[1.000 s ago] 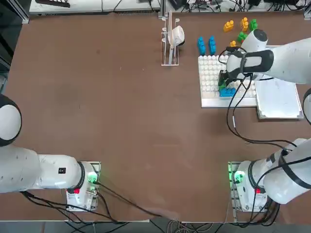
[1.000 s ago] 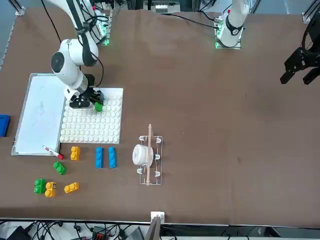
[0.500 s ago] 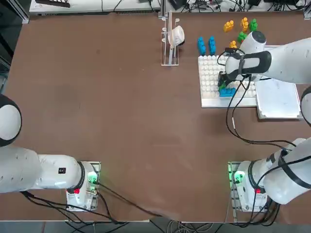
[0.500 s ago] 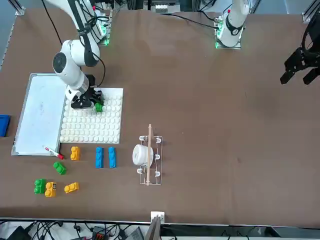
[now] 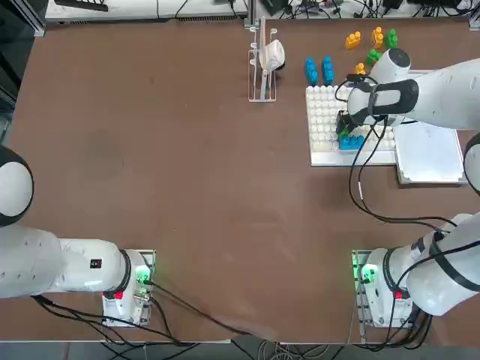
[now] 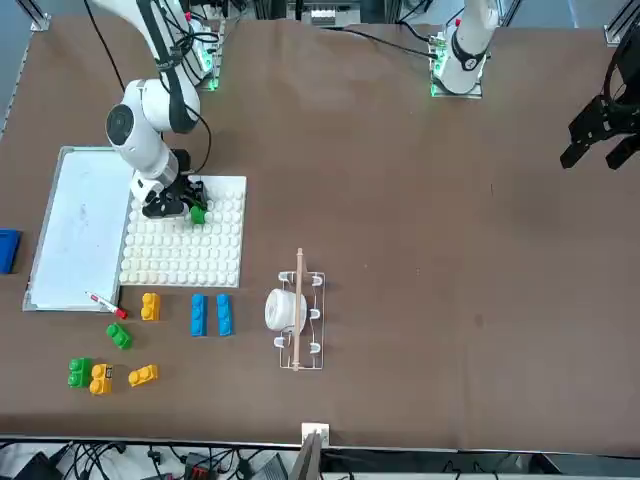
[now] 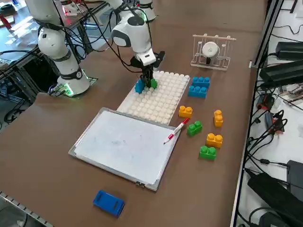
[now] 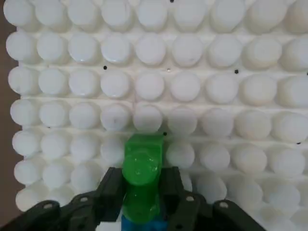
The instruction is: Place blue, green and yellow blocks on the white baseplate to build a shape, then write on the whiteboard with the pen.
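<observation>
No readable writing or brand marks are seen. The right tool is clamped on a green studded plastic brick over the white baseplate, a square grid of round studs, beside a blue brick seated near the plate's edge. The smooth, silver-framed whiteboard lies alongside on the brown bench, the red-capped pen at its corner; loose blue bricks are scattered nearby.

You get even, bright overhead light, soft short shadows, matte tabletop without glare, wrist view slightly soft.
</observation>
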